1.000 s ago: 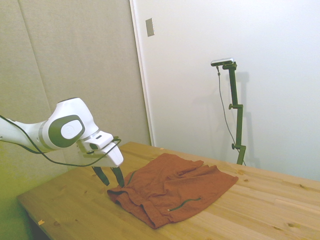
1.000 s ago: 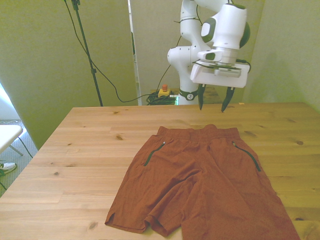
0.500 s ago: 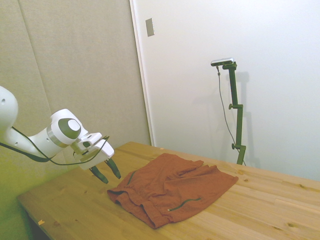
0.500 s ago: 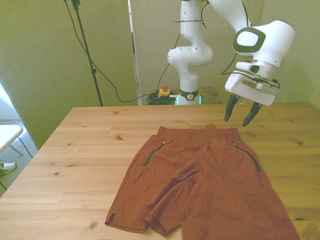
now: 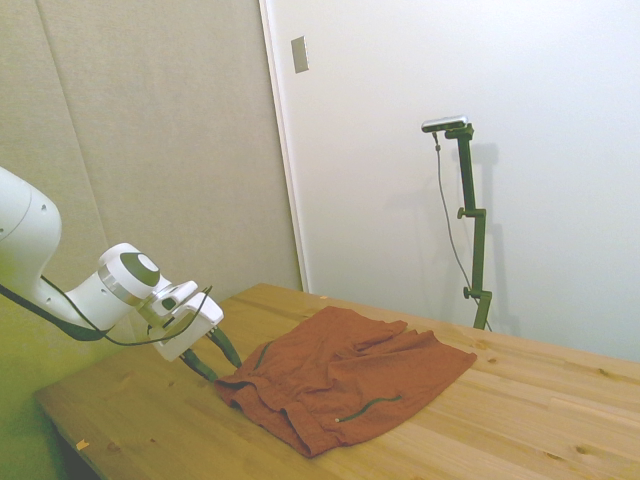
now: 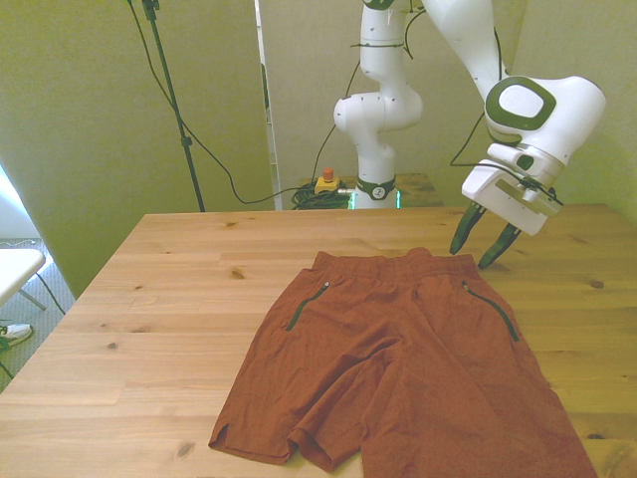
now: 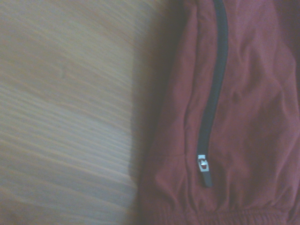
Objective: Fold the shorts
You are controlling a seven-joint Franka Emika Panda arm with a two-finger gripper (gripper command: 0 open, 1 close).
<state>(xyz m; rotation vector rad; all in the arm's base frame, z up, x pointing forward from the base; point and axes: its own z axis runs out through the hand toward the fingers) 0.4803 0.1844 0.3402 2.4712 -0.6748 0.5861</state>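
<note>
The rust-orange shorts lie spread flat on the wooden table, waistband toward the far edge, with a dark zip line on each side. In the side view the shorts look rumpled. My gripper hangs tilted just above the waistband's corner on the front view's right, fingers open and holding nothing. From the side, the gripper sits low beside the cloth's left edge. The wrist view shows the shorts with a dark zip and its small pull, next to bare wood.
A stand with a cable rises behind the table on the front view's left. A yellow box with a red button sits on a wooden surface by the robot's base. Bare wood spreads on the front view's left of the shorts.
The gripper has swung from above the waistband's middle toward the front view's right and dropped lower, tilting as it went. It now hangs by the waistband's corner. The shorts have not moved.
</note>
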